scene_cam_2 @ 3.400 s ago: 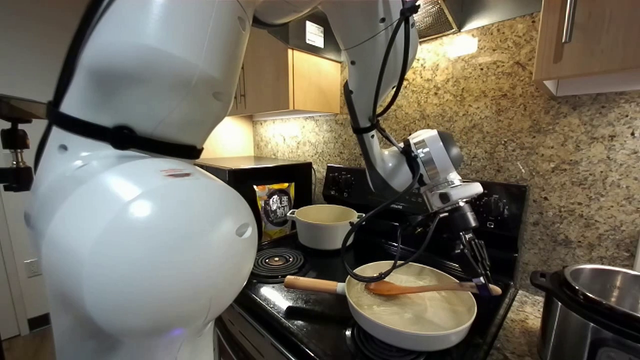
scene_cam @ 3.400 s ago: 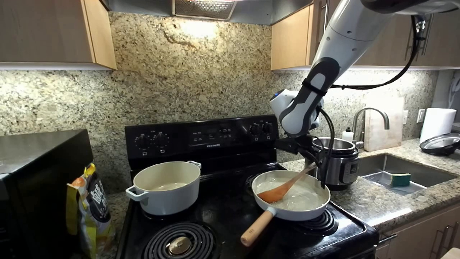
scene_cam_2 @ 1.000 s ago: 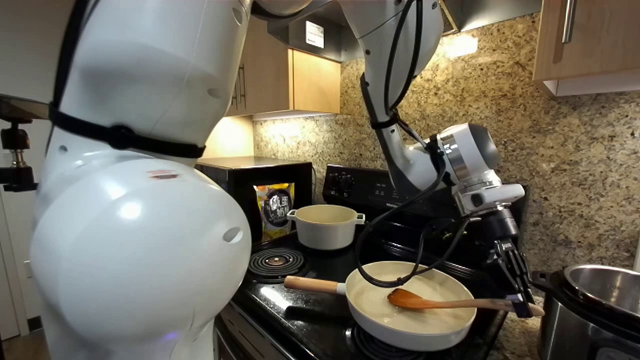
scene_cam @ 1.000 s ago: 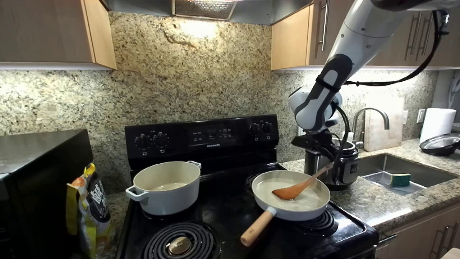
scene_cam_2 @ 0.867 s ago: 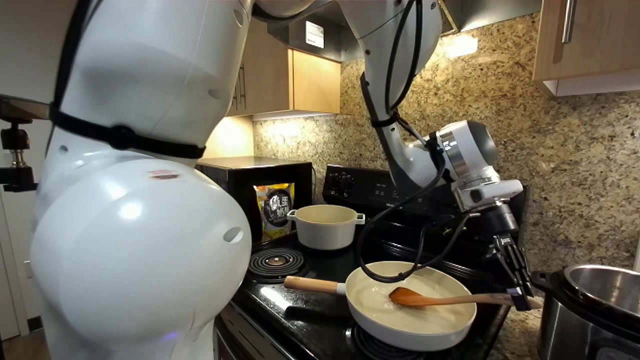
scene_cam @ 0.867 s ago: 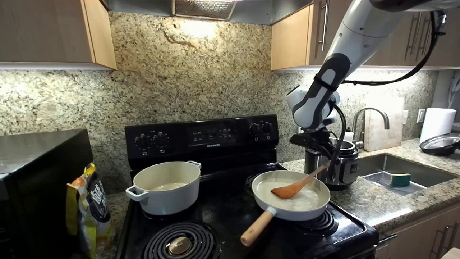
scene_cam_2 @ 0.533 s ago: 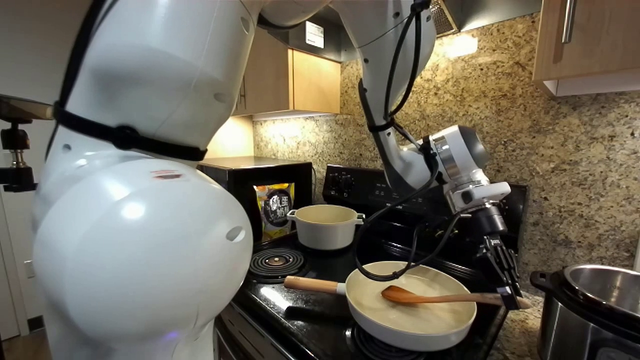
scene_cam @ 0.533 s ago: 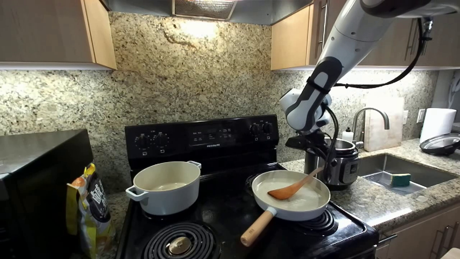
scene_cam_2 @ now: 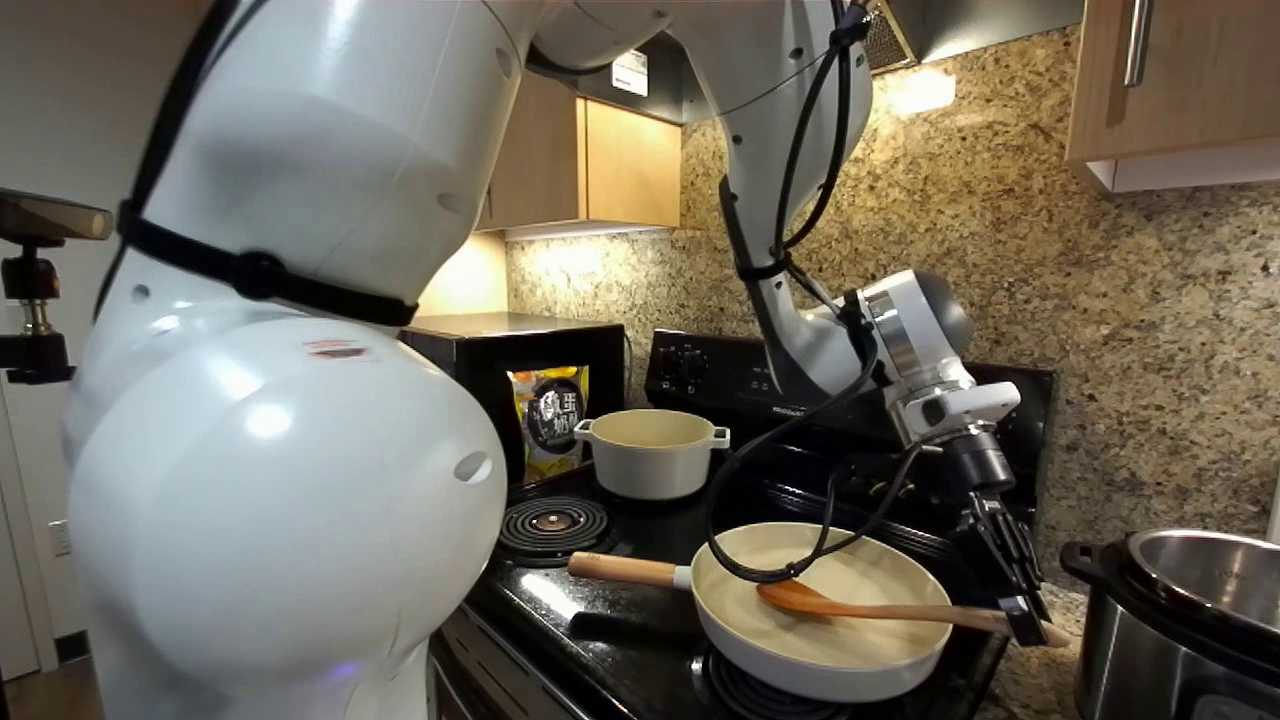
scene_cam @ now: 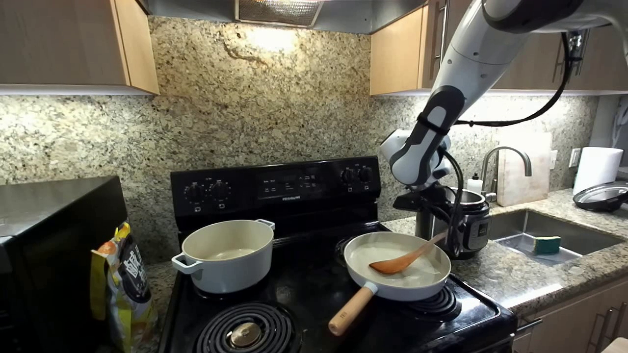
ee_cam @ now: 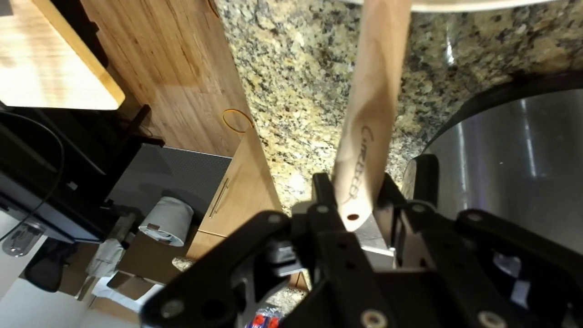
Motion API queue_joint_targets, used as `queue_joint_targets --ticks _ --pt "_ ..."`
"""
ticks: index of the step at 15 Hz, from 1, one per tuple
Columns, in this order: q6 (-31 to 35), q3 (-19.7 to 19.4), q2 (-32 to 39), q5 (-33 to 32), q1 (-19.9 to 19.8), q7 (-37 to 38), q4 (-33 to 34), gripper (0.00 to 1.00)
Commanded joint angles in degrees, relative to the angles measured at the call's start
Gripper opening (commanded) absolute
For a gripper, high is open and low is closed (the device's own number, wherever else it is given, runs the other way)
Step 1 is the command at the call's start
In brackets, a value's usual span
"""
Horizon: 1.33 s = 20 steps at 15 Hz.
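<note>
1. Where the microwave (scene_cam: 59, 201) fills the far left of an exterior view, a printed yellow-and-black bag (scene_cam: 130, 284) stands just beside it.
2. Pot (scene_cam: 230, 272): pale, two-handled, cream inside, at the back of the black stove (scene_cam: 314, 299); a coil (scene_cam: 245, 335) lies nearer the camera.
3. Pan (scene_cam: 407, 294): shallow, pale, glints on its inner floor, seated on the stove's right side; wooden handle slants to lower left.
4. Spatula (scene_cam: 407, 259): wood, tilted. Blade low in the pan, shaft rising out across the rim. Can't tell whether blade meets pan floor.
5. Gripper (ee_cam: 357, 186): closed on the spatula near its tail end, one finger either side; wrist view shows end hole and cursive lettering between them. Grip lies over the granite counter (scene_cam: 535, 289), outside the pan.
6. Cooker (scene_cam: 480, 233): round, steel and black, near the gripper.
7. Sink (scene_cam: 588, 235): steel, green-and-yellow sponge (scene_cam: 547, 245) inside; pale board (scene_cam: 525, 169) upright behind.
8. Roll (scene_cam: 596, 171): white, upright; lid (scene_cam: 603, 196) in front.
</note>
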Motion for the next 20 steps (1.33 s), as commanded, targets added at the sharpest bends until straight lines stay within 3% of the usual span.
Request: queue_joint_targets --ticks 1,8,20 --pt "-0.1 -0.4 -0.2 1.9 -1.3 0.3 0.7 0.11" --pt "-0.6 -1.9 0.1 5.5 -2.5 0.3 3.6 0.11" --pt "-2.2 0.1 3.2 -1.3 1.2 -4.6 -0.3 0.11"
